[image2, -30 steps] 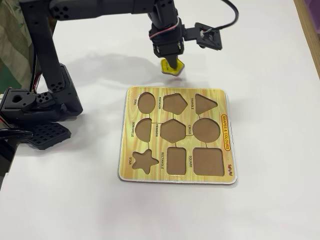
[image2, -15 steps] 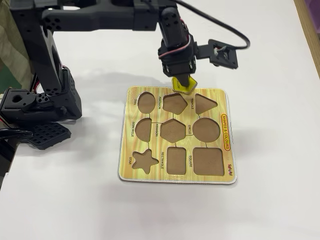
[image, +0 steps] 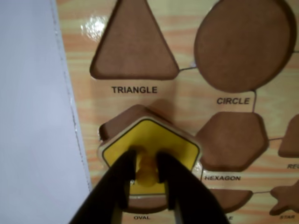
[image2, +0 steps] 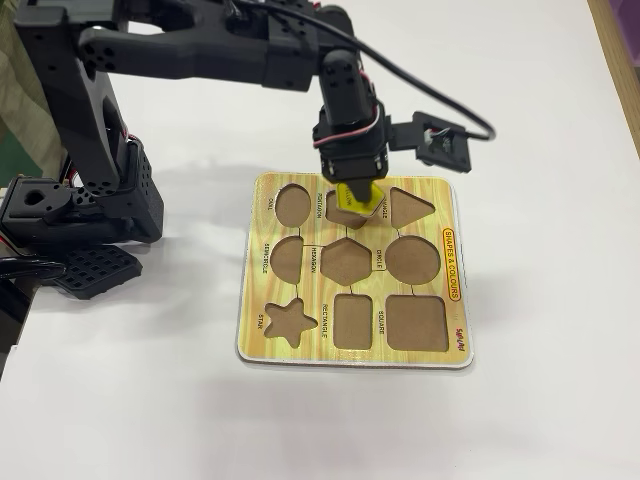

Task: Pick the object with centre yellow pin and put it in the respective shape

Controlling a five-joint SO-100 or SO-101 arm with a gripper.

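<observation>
The object with centre yellow pin (image: 154, 140) is a flat yellow pentagon. My gripper (image: 147, 161) is shut on its yellow knob, one dark finger on each side. The piece hangs over the respective shape, the brown pentagon cutout (image: 122, 123). It sits off to the right and slightly askew, so brown floor shows along its upper left and below it. Its right corner overlaps the board's rim beside the hexagon cutout (image: 232, 140). In the fixed view the gripper (image2: 356, 188) holds the piece (image2: 359, 199) over the pentagon cutout (image2: 337, 213) in the top row of the yellow board (image2: 262, 290).
The triangle cutout (image: 134, 46) and circle cutout (image: 245, 42) lie beyond the piece. The oval cutout (image2: 292, 204), star, rectangle and square cutouts hold nothing. The arm's black base (image2: 85, 205) stands left of the board on the white table. A wooden edge (image2: 622, 60) runs at the far right.
The gripper has carried the yellow piece from the bare table behind the board, over the board's far edge, down to the pentagon cutout. The arm has stretched forward.
</observation>
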